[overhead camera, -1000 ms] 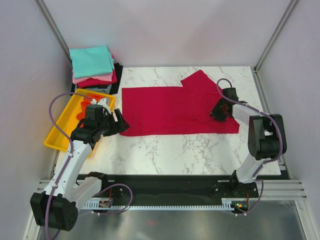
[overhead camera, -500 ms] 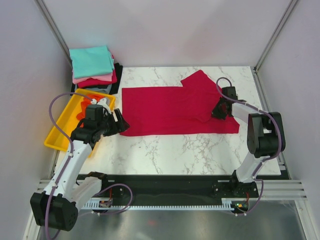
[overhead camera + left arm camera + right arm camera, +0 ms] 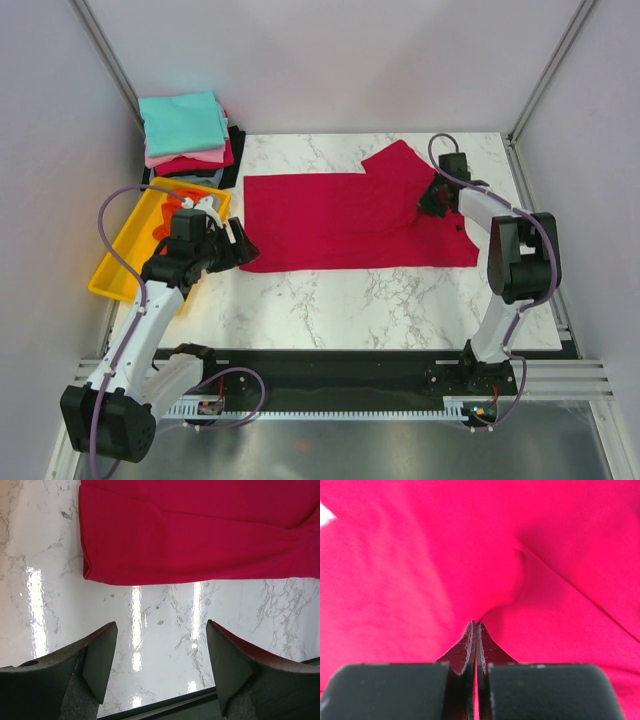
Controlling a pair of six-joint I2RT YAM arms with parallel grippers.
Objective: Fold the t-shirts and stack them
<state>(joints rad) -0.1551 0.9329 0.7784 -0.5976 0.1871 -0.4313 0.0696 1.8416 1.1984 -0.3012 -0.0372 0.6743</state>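
One crimson t-shirt [image 3: 340, 220] lies flat on the worktop [image 3: 350, 300], long axis left to right. We see the right gripper [image 3: 432, 200] pinched on cloth at its right end; the left gripper [image 3: 238, 246] hangs open just off its left edge.

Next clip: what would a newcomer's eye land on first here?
The crimson t-shirt spread across the middle of the marble table, with the fingers of the right gripper shut on a pinch of cloth at its right side. Next, the folded stack at the far left corner, teal shirt on top, behind the yellow tray.
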